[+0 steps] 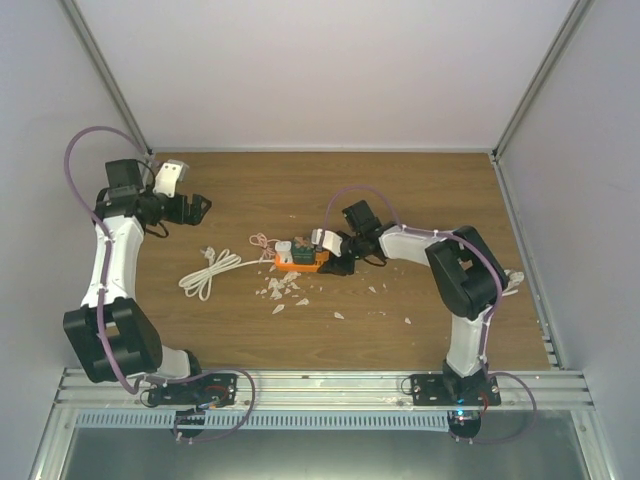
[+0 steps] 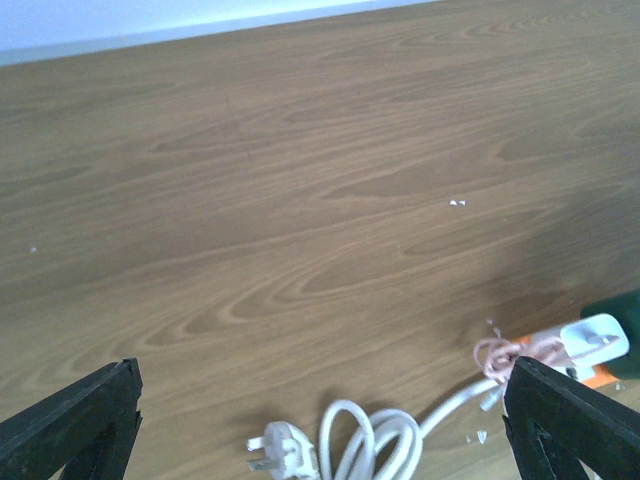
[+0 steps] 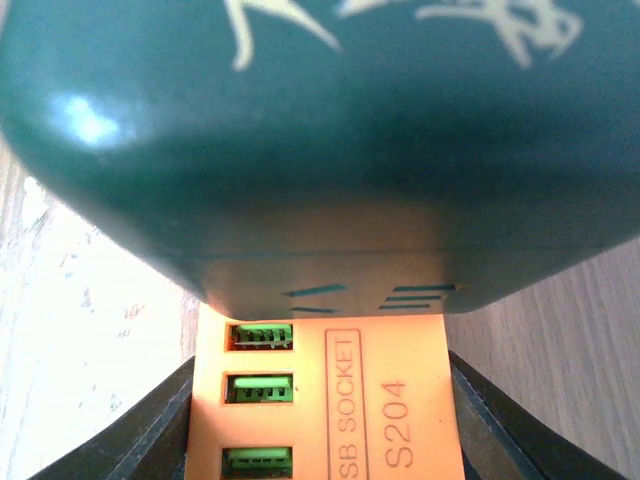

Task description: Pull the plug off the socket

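An orange and white socket strip [image 1: 300, 260] lies in the middle of the table with a dark green plug [image 1: 301, 247] seated in it. My right gripper [image 1: 338, 262] is shut on the socket's end; in the right wrist view its fingers [image 3: 130, 440] press both sides of the orange socket [image 3: 320, 400], and the green plug [image 3: 320, 140] fills the top. My left gripper [image 1: 200, 208] is open and empty at the far left. In the left wrist view the socket [image 2: 595, 342] is at the right edge, ahead of the left gripper [image 2: 320, 420].
The socket's white cable [image 1: 208, 274] lies coiled to its left, with its white mains plug [image 2: 285, 450] loose on the table. A pink cord loop [image 1: 262, 241] lies by the socket. Several white scraps [image 1: 285, 290] are scattered in front of it.
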You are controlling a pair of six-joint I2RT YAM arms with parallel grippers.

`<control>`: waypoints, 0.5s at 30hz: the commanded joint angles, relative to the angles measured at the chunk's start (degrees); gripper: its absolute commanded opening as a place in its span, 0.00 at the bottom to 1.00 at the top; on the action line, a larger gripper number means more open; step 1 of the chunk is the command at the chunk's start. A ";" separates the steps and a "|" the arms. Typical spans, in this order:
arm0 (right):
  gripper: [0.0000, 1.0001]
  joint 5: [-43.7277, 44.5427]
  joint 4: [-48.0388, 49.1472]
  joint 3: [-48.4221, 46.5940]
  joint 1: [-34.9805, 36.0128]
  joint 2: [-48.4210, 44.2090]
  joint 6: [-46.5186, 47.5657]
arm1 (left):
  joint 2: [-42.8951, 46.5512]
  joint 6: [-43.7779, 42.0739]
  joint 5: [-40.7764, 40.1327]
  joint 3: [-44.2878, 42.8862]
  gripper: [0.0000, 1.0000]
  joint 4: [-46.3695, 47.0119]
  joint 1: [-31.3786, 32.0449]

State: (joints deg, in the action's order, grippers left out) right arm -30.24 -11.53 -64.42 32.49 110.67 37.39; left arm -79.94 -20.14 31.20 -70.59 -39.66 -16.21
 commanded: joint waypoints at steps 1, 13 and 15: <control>0.13 -1.05 -10.27 0.25 -2.74 -0.94 9.06 | -1.90 -2.62 0.87 -3.39 0.99 1.63 1.29; 0.14 -2.19 -15.70 9.20 -10.54 -5.27 20.34 | -3.29 -7.18 2.73 -3.87 0.99 0.22 4.19; 0.14 -2.11 -16.14 11.03 -11.89 -6.08 22.50 | -3.10 -8.28 3.16 -3.57 0.99 -0.28 5.14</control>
State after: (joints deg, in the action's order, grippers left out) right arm -36.47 -19.53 -57.56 23.40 105.71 53.32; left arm -83.05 -25.12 32.16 -73.08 -39.88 -12.73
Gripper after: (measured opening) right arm 0.512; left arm 0.990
